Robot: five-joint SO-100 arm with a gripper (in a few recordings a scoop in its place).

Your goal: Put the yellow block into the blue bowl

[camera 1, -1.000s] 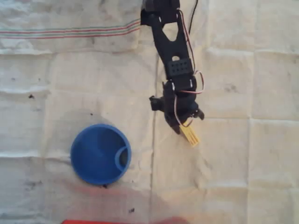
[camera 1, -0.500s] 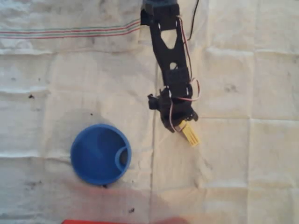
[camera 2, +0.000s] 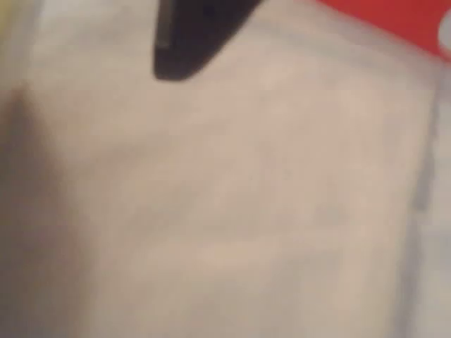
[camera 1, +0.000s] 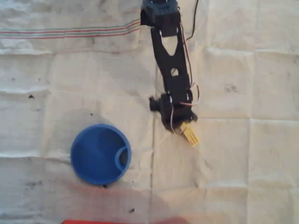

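Observation:
In the overhead view the yellow block [camera 1: 191, 135] lies flat on the cloth, right of centre, pointing down and to the right. My black gripper [camera 1: 179, 126] is low over the block's upper left end, its jaws apart and astride that end. The blue bowl [camera 1: 100, 154] sits to the lower left, well apart from the block, with a small tab [camera 1: 123, 157] at its right inner rim. The blurred wrist view has one dark finger [camera 2: 187, 39] at the top over pale cloth and a faint yellow smear [camera 2: 7, 21] at the left edge.
A creased white cloth [camera 1: 243, 168] covers the table. A red and green stripe [camera 1: 70, 32] crosses its upper left. A red strip [camera 1: 121, 221] lies along the bottom edge, also seen as a red patch [camera 2: 394, 17] in the wrist view. A black cable [camera 1: 193, 18] hangs beside the arm.
The arm has dropped lower and drawn slightly left, bringing the gripper down onto the block's upper end. The block and bowl have not moved.

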